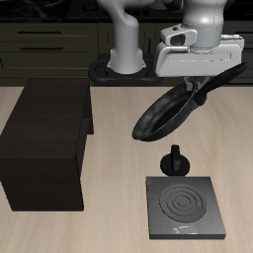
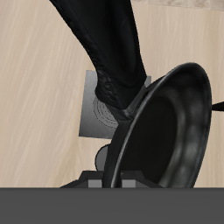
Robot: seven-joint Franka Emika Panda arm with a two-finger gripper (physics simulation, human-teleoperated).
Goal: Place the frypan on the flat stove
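Hanging tilted above the flat stove (image 1: 186, 207), the frypan (image 1: 160, 115) is clamped by its rim in the fingers (image 1: 194, 87); tipped so, it could land rim-first and skid onto the tabletop (image 1: 109, 229).

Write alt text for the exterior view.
A robot gripper holds a black frypan tilted in the air above a wooden table. The flat stove lies below, nearer the front edge; a dark brown cabinet stands beside it.
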